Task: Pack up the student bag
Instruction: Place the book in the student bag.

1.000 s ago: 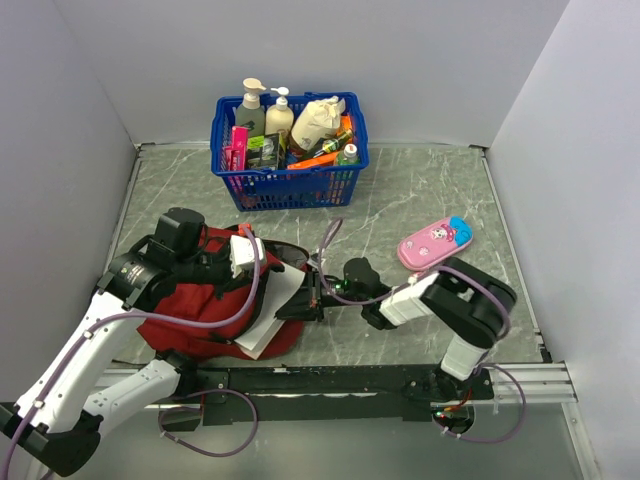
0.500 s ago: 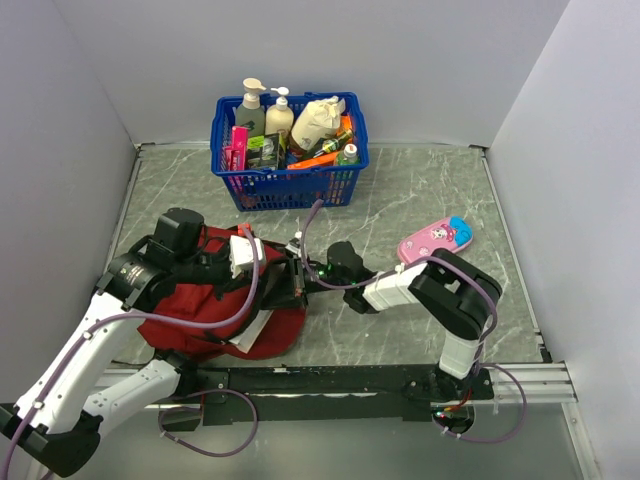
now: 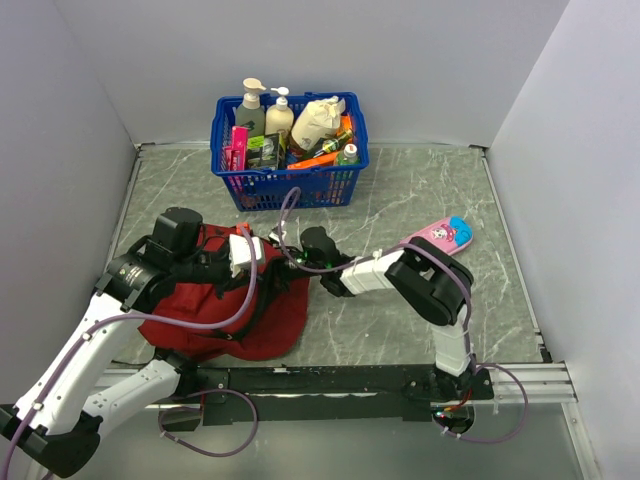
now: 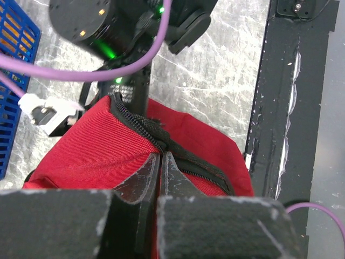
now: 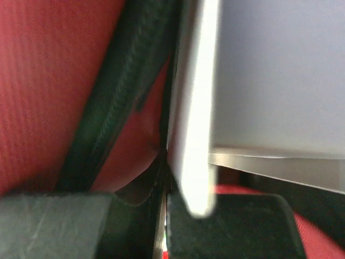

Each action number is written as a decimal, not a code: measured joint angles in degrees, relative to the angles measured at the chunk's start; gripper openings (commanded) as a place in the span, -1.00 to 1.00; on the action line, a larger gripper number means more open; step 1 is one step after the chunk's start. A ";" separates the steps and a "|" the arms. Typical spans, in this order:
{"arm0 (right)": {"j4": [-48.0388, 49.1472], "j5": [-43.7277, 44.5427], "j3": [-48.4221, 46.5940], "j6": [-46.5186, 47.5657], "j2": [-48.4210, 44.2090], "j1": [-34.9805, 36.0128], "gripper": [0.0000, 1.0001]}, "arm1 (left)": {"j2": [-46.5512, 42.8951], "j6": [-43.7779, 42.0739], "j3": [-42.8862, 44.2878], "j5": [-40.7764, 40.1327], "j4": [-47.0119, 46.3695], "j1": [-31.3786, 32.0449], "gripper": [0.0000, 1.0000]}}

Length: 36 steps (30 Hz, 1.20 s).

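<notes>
Over on the near-left part of the table point(image 3: 420, 190), right by the front rail, sits the student bag point(image 3: 225, 315), a floppy dark-red heap with black zipper trim point(image 4: 139, 125) running along its edge. Both arms are at it.

Left end effector point(image 4: 160, 162): fingers pretty much pressed together, pinching the bag's fabric right at the zipper trim. From the left wrist view the tips meet on the black zipper line, with red cloth on both sides.

Right end effector point(image 5: 163, 208): the arm is stretched out to the left across the table and its tip is at the bag's opening on the far-right side of the bag. On the right wrist view the fingers are nearly closed, with only a thin slit between them. A white book point(image 5: 197, 108) stands edge-on right there, and it looks like they've got a thin edge of it clamped. It's blurry that close up, so take that with a grain of salt. Red fabric and the dark zipper band fill the left of that view, so the book is down against the bag's rim. From overhead I can't see the book at all.

Other stuff: a blue basket point(image 3: 290, 188) full of bottles and bits sits at the far edge, apart from the bag. A pink pencil case point(image 3: 437, 237) lies on the right side, just beyond the right arm's elbow.
</notes>
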<state>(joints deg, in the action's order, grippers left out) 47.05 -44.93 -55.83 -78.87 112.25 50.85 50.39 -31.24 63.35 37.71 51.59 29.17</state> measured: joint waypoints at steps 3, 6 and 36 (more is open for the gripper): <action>-2.47 0.61 -2.43 2.16 0.94 0.02 -0.37 | 0.00 0.00 0.00 -0.02 -0.33 0.00 -0.98; -5.29 1.66 -3.74 4.74 1.14 0.13 0.04 | 0.00 0.02 0.00 0.00 -0.59 0.00 -0.98; -20.22 12.02 0.50 23.34 -7.56 -7.19 -1.00 | -0.04 0.44 -0.02 0.24 -1.11 0.00 -0.98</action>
<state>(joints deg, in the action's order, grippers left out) 26.83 -32.91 -55.33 -55.53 104.68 43.66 50.35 -30.81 63.33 37.95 50.48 29.17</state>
